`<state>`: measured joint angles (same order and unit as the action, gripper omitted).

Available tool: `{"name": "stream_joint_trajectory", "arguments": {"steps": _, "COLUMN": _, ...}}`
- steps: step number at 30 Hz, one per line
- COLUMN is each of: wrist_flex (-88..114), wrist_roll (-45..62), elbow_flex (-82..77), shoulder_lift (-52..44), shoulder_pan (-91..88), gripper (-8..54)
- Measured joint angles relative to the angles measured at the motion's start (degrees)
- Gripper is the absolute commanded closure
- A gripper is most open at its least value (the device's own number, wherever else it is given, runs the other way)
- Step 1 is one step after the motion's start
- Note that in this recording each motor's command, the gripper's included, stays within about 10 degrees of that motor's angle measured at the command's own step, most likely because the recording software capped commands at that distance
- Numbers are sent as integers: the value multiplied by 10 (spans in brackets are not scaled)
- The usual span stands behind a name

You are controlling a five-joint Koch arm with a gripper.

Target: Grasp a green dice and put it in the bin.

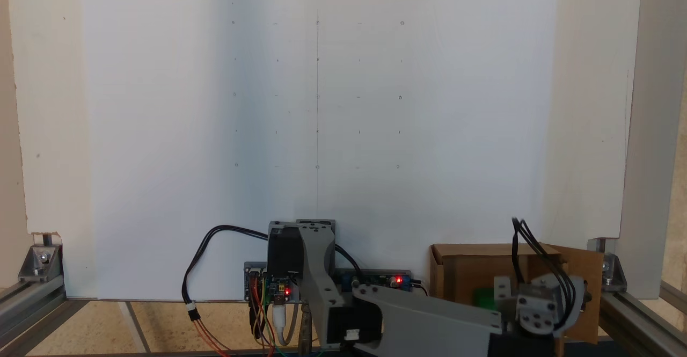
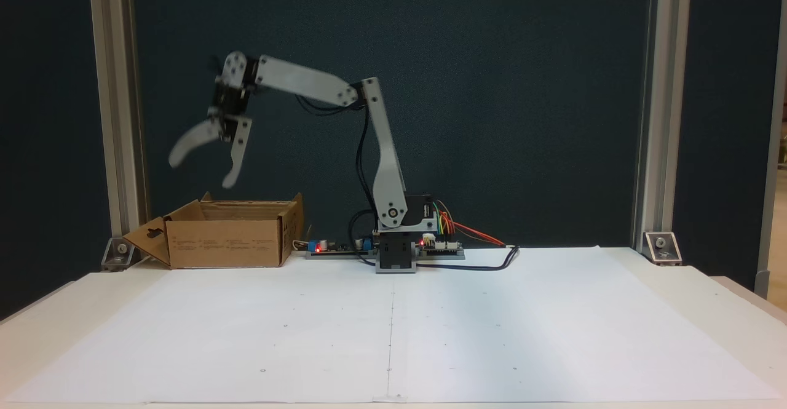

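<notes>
The grey plastic gripper (image 2: 200, 172) hangs in the air with its two fingers partly open and nothing between them. Directly below it stands the brown corrugated cardboard bin (image 2: 224, 243) with open flaps. The small bright green plastic dice (image 1: 484, 297) lies inside this bin, under the gripper.

A large white paper sheet (image 2: 492, 329) covers most of the worktop (image 2: 731, 310), marked with a faint grid of small dots and a thin centre line. The worktop's bare cream margin shows along the sheet's sides. In a fixed view, a dark blue-black backdrop (image 2: 522, 89) stands behind the worktop's far edge, framed by upright aluminium posts (image 2: 652, 107) at left and right. Metal corner brackets (image 2: 661, 246) sit at the posts' feet, near the worktop's far corners. In a fixed view looking down, speckled beige floor tiles (image 1: 161, 325) show beyond the worktop's edge. Lighting is soft and even.
</notes>
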<state>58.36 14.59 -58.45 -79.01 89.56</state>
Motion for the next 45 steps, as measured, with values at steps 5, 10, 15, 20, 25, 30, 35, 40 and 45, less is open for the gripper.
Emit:
{"name": "stream_joint_trajectory", "arguments": {"steps": 5, "wrist_flex": 1, "wrist_roll": -82, "elbow_flex": -1, "shoulder_lift": -60, "shoulder_pan": -198, "gripper": -5}}
{"name": "stream_joint_trajectory", "arguments": {"steps": 10, "wrist_flex": 2, "wrist_roll": -110, "elbow_flex": 0, "shoulder_lift": -107, "shoulder_pan": -391, "gripper": -5}}
{"name": "stream_joint_trajectory", "arguments": {"steps": 15, "wrist_flex": 2, "wrist_roll": -121, "elbow_flex": 0, "shoulder_lift": -135, "shoulder_pan": -560, "gripper": -6}}
{"name": "stream_joint_trajectory", "arguments": {"steps": 20, "wrist_flex": 2, "wrist_roll": -125, "elbow_flex": -65, "shoulder_lift": -175, "shoulder_pan": -679, "gripper": -6}}
{"name": "stream_joint_trajectory", "arguments": {"steps": 25, "wrist_flex": -11, "wrist_roll": -125, "elbow_flex": -213, "shoulder_lift": -240, "shoulder_pan": -734, "gripper": -6}}
{"name": "stream_joint_trajectory", "arguments": {"steps": 30, "wrist_flex": -137, "wrist_roll": -125, "elbow_flex": -454, "shoulder_lift": -322, "shoulder_pan": -743, "gripper": -6}}
{"name": "stream_joint_trajectory", "arguments": {"steps": 35, "wrist_flex": -280, "wrist_roll": -125, "elbow_flex": -645, "shoulder_lift": -395, "shoulder_pan": -763, "gripper": -5}}
{"name": "stream_joint_trajectory", "arguments": {"steps": 40, "wrist_flex": -417, "wrist_roll": -125, "elbow_flex": -729, "shoulder_lift": -449, "shoulder_pan": -821, "gripper": -6}}
{"name": "stream_joint_trajectory", "arguments": {"steps": 45, "wrist_flex": -550, "wrist_roll": -125, "elbow_flex": -784, "shoulder_lift": -491, "shoulder_pan": -866, "gripper": -6}}
